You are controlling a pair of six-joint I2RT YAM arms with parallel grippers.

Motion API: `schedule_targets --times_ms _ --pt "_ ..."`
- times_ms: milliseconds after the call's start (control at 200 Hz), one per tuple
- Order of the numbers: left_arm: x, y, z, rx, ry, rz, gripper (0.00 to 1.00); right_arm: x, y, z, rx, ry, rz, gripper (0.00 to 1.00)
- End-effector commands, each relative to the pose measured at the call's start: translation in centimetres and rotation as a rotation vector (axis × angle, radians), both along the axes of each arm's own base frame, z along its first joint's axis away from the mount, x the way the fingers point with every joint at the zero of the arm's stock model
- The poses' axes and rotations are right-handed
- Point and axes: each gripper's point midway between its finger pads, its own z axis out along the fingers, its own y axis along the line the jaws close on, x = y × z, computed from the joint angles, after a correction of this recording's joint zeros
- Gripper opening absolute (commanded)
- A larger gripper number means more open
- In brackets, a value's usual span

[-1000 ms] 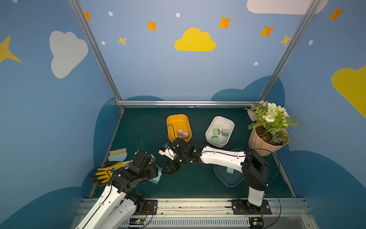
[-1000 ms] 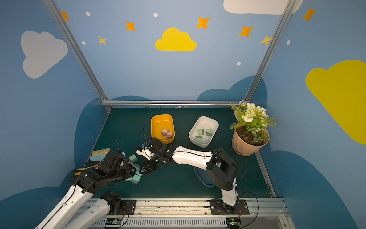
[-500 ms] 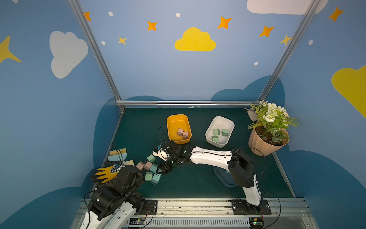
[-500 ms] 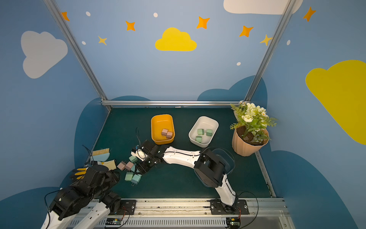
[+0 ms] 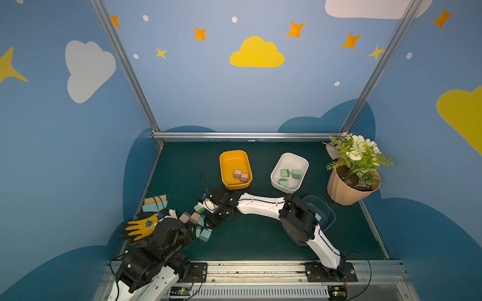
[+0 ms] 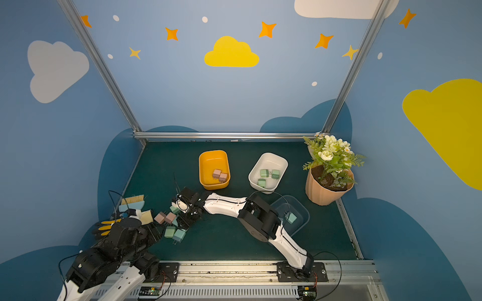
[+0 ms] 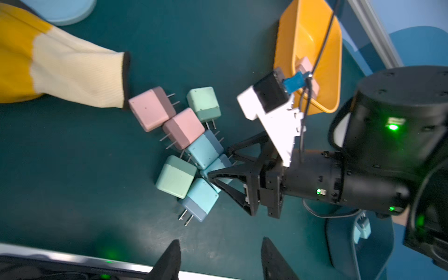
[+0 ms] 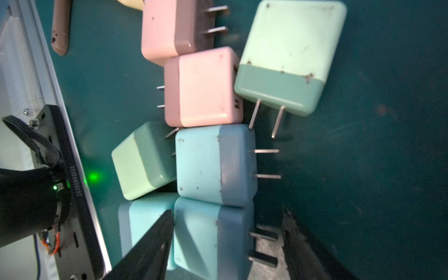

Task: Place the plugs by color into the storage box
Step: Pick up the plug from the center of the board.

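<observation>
Several loose plugs lie in a tight pile at the front left of the green mat: two pink plugs (image 5: 190, 217), pale green plugs (image 6: 170, 231) and teal plugs (image 5: 206, 234). My right gripper (image 8: 225, 242) is open and low over the pile. Its fingers straddle one teal plug (image 8: 211, 240), with a gap between the prongs and the far finger. My left gripper (image 7: 220, 259) is open and empty, short of the pile near the front rail. The orange box (image 5: 224, 166) holds two pink plugs (image 5: 240, 175). The white box (image 5: 276, 172) holds three green plugs (image 5: 287, 174).
A clear blue box (image 6: 300, 211) with one teal plug (image 6: 290, 217) sits partly under my right arm. A yellow glove (image 5: 142, 225) and a yellow-bristled brush (image 5: 155, 202) lie left of the pile. A flower pot (image 5: 349, 187) stands at the right. A metal rail (image 5: 247, 268) borders the front.
My left arm has pulled back from over the pile toward the front left, uncovering the plugs. My right gripper has shifted left onto the pile and its jaws have widened.
</observation>
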Motion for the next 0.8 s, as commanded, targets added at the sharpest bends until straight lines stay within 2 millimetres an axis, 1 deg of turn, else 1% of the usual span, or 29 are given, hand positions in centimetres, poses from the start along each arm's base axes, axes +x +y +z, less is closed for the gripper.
schedule_targets --times_ms 0,100,125,185,325,460,561,651,796 --pt "0.0 -1.2 1.3 -0.057 -0.093 -0.081 0.53 -0.5 -0.8 -0.9 -0.063 -0.017 0.025 0.72" --pt "-0.2 -1.5 2.0 -0.091 -0.156 -0.103 0.53 -1.0 -1.0 -0.9 -0.060 -0.021 0.061 0.73" --pt "-0.4 -1.4 2.4 -0.107 -0.193 -0.103 0.53 -1.1 -1.0 -1.1 -0.063 -0.024 0.072 0.74" --pt "-0.5 -1.2 2.6 -0.117 -0.218 -0.097 0.53 -1.5 -1.1 -1.3 -0.079 -0.043 0.096 0.75" --pt "-0.6 -0.9 2.6 -0.119 -0.223 -0.081 0.53 -1.1 -1.9 -2.1 -0.136 -0.114 0.112 0.75" --pt "-0.3 -1.6 2.2 -0.105 -0.180 -0.110 0.54 -0.2 -3.1 -3.2 -0.214 -0.170 0.109 0.71" --pt "0.0 -2.3 1.6 -0.089 -0.124 -0.138 0.55 0.3 -3.8 -3.5 -0.257 -0.198 0.118 0.64" --pt "0.3 -2.8 1.2 -0.079 -0.087 -0.161 0.55 0.5 -4.1 -3.1 -0.261 -0.212 0.111 0.60" --pt "0.6 -3.5 0.7 -0.075 -0.052 -0.188 0.56 0.4 -3.8 -2.0 -0.227 -0.210 0.106 0.56"
